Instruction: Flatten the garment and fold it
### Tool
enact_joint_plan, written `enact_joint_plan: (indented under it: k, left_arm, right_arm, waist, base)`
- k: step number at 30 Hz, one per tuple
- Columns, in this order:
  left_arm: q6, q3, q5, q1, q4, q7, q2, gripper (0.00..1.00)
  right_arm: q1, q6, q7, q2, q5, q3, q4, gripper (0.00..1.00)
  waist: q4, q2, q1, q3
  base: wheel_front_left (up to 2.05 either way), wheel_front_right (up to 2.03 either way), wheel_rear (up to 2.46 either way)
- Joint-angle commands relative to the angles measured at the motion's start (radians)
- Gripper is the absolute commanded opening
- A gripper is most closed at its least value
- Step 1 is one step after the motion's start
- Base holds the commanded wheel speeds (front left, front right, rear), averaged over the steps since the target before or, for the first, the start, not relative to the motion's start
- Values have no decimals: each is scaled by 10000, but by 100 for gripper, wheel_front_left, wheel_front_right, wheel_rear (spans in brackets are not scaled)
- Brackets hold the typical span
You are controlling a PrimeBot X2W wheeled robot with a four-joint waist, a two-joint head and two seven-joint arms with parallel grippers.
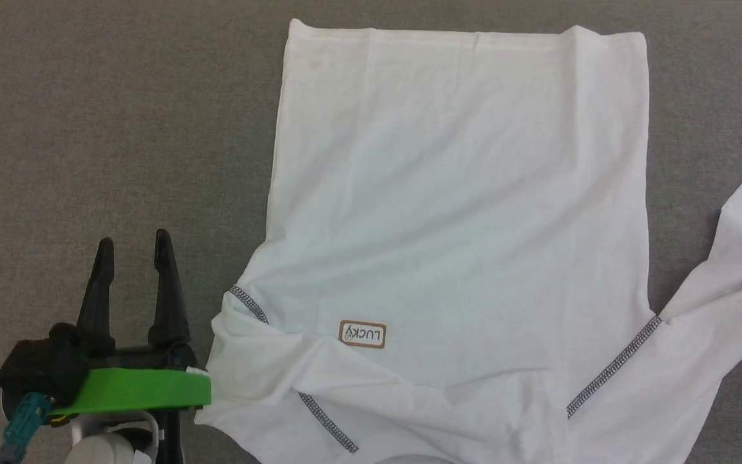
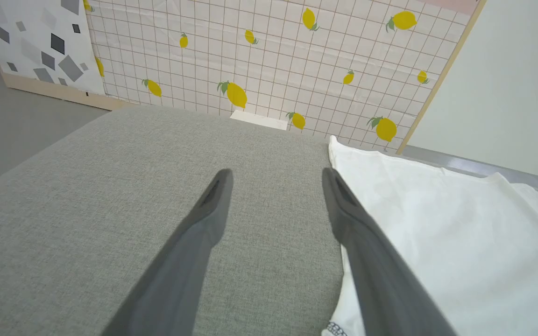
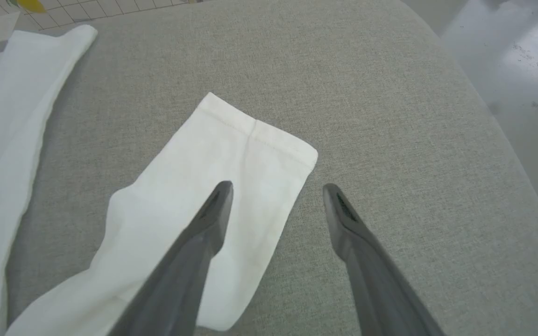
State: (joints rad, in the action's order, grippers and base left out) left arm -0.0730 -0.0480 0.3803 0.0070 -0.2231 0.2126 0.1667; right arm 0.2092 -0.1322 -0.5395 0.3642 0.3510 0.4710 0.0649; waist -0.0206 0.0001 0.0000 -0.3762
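- The left tool point(image 1: 134, 238) hovers over the bare grey counter point(image 1: 87, 129), well to the left of the "LUCKY" patch point(image 1: 362, 334). Its two fingers are spread wide with nothing between them. In the left wrist view the left tool point(image 2: 277, 171) points along the garment's near edge, and the cloth point(image 2: 437, 224) lies just to the right of its right finger.
- The garment point(image 1: 461, 193) lies front up on the counter. The patch reads upside down from the head view, so the collar end is toward the robot and the hem point(image 1: 467, 35) is on the far side. Its long axis runs straight away from the robot.
- Left of the patch, the shoulder by the grey seam point(image 1: 248, 304) is creased and bunched. How that sleeve is tucked cannot be made out.
- Right of the patch, past the other seam point(image 1: 612, 367), the right sleeve point(image 1: 732, 258) splays outward and bends, well apart from the body panel.
- Farthest right of the patch, the right tool point(image 3: 277, 185) stands over the sleeve's cuff end point(image 3: 231, 140). Its fingers are wide apart and pinch no cloth; one finger overlaps the cuff and the other is over bare counter.
- Judgement: the sleeve runs back from the cuff toward the shoulder. The right arm is much the nearer, so bringing the sleeve in over the body looks like its job.
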Motion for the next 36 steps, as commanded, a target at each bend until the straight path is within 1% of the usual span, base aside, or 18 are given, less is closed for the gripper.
enact_joint_plan:
  k: [1, 4, 12, 15, 16, 18, 19, 20, 21, 22, 28, 32, 36]
  left_arm:
    - [-77, -20, -43, -119, -85, 15, 87, 100]
    - [-65, -89, -95, -291, -210, 24, 107, 100]
    - [-27, -289, -193, -616, -335, 17, 133, 100]
    - [-58, -296, -194, -620, -295, 21, 135, 100]
    - [-74, -279, -177, -602, -277, 25, 148, 100]
    - [-78, -267, -166, -593, -264, 19, 175, 100]
    - [-86, -254, -159, -596, -268, 13, 191, 100]
    - [-92, -244, -152, -599, -275, 6, 203, 100]
    - [-101, -233, -146, -603, -283, -2, 218, 100]
    - [-107, -227, -143, -606, -289, -11, 229, 100]
    - [-180, -187, -135, -607, -297, -55, 283, 100]
    - [-203, -192, -125, -567, -256, -36, 292, 100]
    - [-228, -196, -77, -422, -183, -18, 277, 100]
  right_arm:
    - [243, 15, -93, 112, -121, -46, 22, 100]
    - [607, 15, -370, 234, -256, 48, 241, 100]
    - [1420, 15, -1130, 240, -906, 787, 1009, 100]
    - [1558, 15, -1253, -9, -992, 1039, 1241, 100]
    - [1643, 15, -1352, -226, -955, 1159, 1341, 100]
    - [1709, 15, -1450, -429, -970, 1284, 1416, 100]
    - [1744, 15, -1487, -524, -960, 1328, 1423, 83]
    - [1778, 15, -1492, -597, -964, 1400, 1431, 46]
    - [1806, 15, -1491, -656, -1001, 1453, 1439, 22]
    - [1820, 15, -1481, -683, -1036, 1462, 1435, 0]
    - [2019, 15, -1081, -728, -1218, 1582, 1404, 0]
    - [2063, 15, -618, -540, -1391, 1733, 1420, 0]
    - [1937, 15, -319, -194, -1597, 2026, 1447, 0]
  waist:
    - [-31, -1, 0, -309]
    - [-101, -1, 0, -629]
    - [-398, -1, 0, -1155]
    - [-460, -1, 0, -1193]
    - [-491, -1, 0, -1201]
    - [-521, -1, 0, -1185]
    - [-533, -1, 0, -1178]
    - [-541, -1, 0, -1176]
    - [-547, -1, 0, -1174]
    - [-548, -1, 0, -1174]
    - [-487, -1, 0, -1047]
    - [-460, -1, 0, -728]
    - [-471, -1, 0, -220]
  base:
    - [0, 0, 0]
    - [0, 0, 0]
    - [0, 0, 0]
    - [0, 0, 0]
    - [0, 0, 0]
    - [0, 0, 0]
    - [0, 0, 0]
    - [0, 0, 0]
    - [0, 0, 0]
    - [0, 0, 0]
    - [0, 0, 0]
    - [0, 0, 0]
    - [0, 0, 0]
